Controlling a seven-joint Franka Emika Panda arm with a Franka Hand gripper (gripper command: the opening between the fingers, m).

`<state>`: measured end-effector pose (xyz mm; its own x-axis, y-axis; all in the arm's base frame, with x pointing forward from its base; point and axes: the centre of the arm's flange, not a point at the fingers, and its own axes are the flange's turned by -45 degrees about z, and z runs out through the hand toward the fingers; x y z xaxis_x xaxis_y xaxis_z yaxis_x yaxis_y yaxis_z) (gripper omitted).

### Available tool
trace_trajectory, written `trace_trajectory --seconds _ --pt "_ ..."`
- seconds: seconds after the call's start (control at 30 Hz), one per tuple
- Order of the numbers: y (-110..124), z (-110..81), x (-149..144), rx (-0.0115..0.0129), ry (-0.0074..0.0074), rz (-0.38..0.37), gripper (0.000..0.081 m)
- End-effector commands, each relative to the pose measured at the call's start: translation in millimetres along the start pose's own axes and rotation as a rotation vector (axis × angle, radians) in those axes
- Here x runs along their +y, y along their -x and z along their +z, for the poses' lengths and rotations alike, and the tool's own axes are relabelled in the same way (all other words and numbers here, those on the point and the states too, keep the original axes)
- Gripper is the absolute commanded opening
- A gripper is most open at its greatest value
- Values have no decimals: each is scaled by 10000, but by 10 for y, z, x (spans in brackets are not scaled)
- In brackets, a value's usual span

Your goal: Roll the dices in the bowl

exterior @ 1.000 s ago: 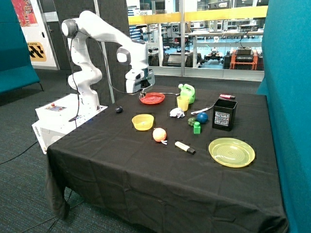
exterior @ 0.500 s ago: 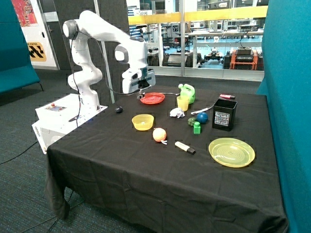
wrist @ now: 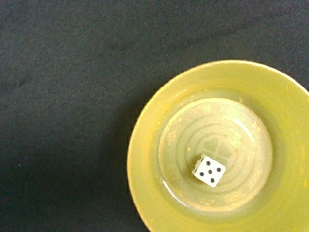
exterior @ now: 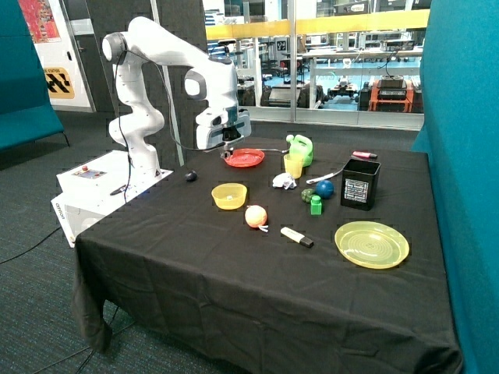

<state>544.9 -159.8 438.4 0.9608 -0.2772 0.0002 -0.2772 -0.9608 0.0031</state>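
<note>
— What differs for you since a moment ago, and where's the die?

— Nearest you, the plate (exterior: 372, 244), marker (exterior: 296, 236) and peach ball (exterior: 256, 216) sit as they did. Beyond them the bowl (exterior: 229, 195) hasn't shifted. The claw (exterior: 227, 151) has risen and shifted a little; it now hangs high above the yellow bowl. In your wrist view the die (wrist: 208, 170) lies flat on the bowl's floor (wrist: 145, 159), five pips up, below the claw and apart from it, touching nothing but the bowl.

— Is the claw apart or together?

— You can't tell: the tips can't be made out below the arm's housing from outside, and the wrist view shows none of them. The bowl's rim is cut off by the wrist view's edge, and from outside the die is too small to make out.
</note>
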Motion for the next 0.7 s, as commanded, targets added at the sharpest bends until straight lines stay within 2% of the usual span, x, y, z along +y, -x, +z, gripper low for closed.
trace_trajectory --seconds 0.0,0.03,0.07,0.17,0.67 --pt "24 -6 8 -2 -31 -211 318" --pt "30 -6 7 -2 -31 -237 398" --pt "33 -6 6 -2 -31 -244 442" --pt "38 -8 11 -1 -31 -310 515" --pt "69 45 123 -1 -31 -369 565"
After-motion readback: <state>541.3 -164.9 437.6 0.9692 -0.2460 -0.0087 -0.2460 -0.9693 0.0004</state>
